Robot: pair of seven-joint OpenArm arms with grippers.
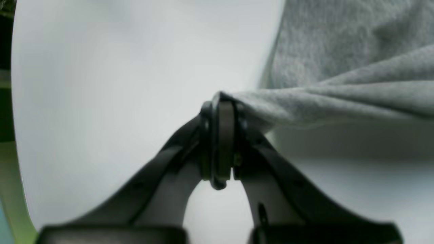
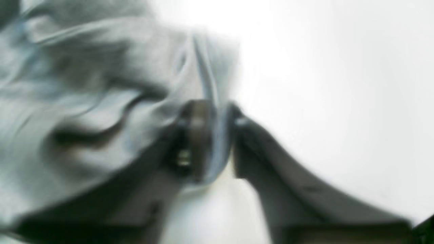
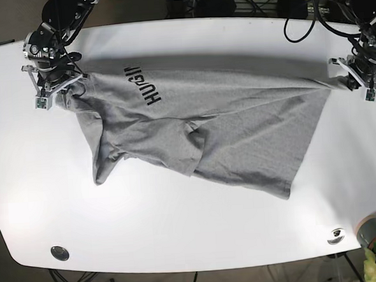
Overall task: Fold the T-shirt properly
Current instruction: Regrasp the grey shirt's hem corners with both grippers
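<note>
The grey T-shirt (image 3: 200, 130) lies stretched lengthwise along the table's (image 3: 181, 237) far edge. The right tool (image 3: 51, 82) is opening around its shoulder end near the far left corner; the left tool (image 3: 353, 73) pinches its hem corner near the far right edge.

Bare table (image 3: 181, 237) around T-shirt (image 3: 225, 126); near edge apparently unobstructed.

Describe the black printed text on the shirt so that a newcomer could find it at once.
On the white table lies a grey T-shirt, stretched between the right claw and the left claw. Near the right claw, black letters run sideways across the fabric. They are the only dark mark on the plain grey cloth.
</note>
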